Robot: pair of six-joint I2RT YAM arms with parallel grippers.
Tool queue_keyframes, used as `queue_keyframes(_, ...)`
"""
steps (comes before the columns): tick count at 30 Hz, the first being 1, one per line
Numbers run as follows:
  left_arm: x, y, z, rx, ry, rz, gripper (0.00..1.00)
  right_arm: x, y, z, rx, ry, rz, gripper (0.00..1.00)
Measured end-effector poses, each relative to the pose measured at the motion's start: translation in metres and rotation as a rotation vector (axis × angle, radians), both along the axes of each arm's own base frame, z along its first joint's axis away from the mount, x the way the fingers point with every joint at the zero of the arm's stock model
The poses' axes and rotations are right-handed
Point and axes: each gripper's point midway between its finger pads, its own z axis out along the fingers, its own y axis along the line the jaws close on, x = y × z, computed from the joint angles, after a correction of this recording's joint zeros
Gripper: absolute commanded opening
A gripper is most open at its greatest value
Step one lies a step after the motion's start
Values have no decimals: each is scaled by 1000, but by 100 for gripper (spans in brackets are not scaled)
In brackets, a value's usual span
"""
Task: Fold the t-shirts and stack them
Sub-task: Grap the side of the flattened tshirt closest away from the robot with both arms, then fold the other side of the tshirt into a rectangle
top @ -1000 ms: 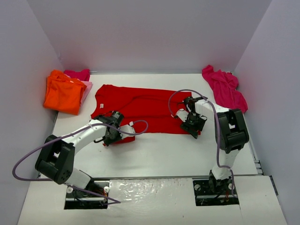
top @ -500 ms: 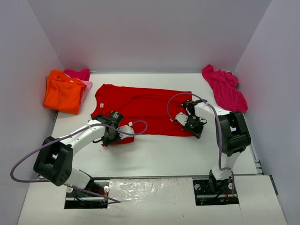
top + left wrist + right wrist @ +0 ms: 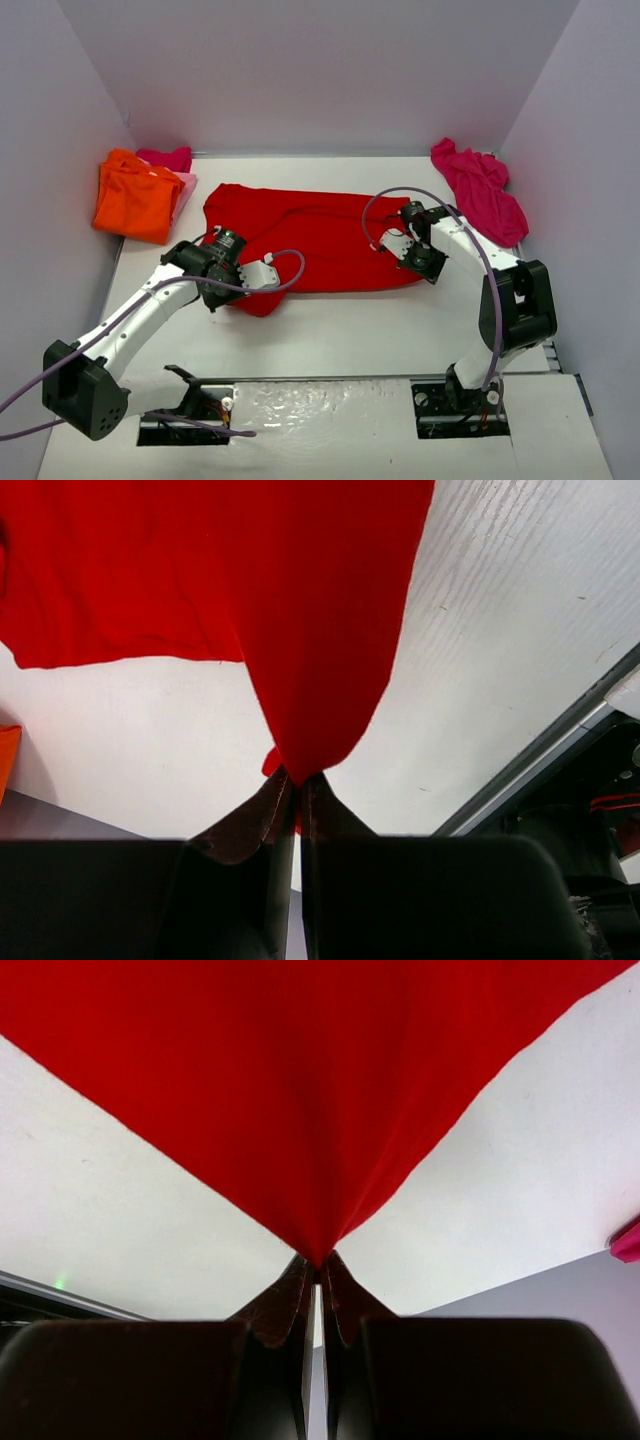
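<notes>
Left fingers (image 3: 262,815): clamped shut on near-left corner of red t-shirt (image 3: 320,232). Cloth peaks straight out of tips, lifted off surface (image 3: 340,335).
Right fingers (image 3: 285,1300): pinched shut on near-right hem corner, fabric fanning away ahead of tips.
Judgement: paired corner grips hold hem taut, ready for fold toward far edge.
Orange t-shirt (image 3: 135,195): folded, well left of left fingers, pink t-shirt (image 3: 168,158) showing from under it.
Magenta t-shirt (image 3: 480,190): crumpled beyond right fingers, not yet folded.
</notes>
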Motion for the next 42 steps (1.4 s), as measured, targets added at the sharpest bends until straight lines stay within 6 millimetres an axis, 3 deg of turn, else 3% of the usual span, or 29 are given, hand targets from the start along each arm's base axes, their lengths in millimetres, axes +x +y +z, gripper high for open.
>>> queue_keyframes(5,-5,1,-1,8,30,-14,0,-3,-1,1,-5,16,5,0)
queue_keyframes(10,8,0,-2,27,68,-22,0,10,2,6,-4,14,11,0)
queue_keyframes(23,101,8,8,-14,0,77,0,82,8,-13,9,-5,-41,0)
queue_keyframes(33,180,22,9,-48,-49,143,0,117,8,-25,24,-19,-79,0)
queue_keyframes(42,243,17,7,-51,-72,134,0,146,14,-24,37,-61,-88,0)
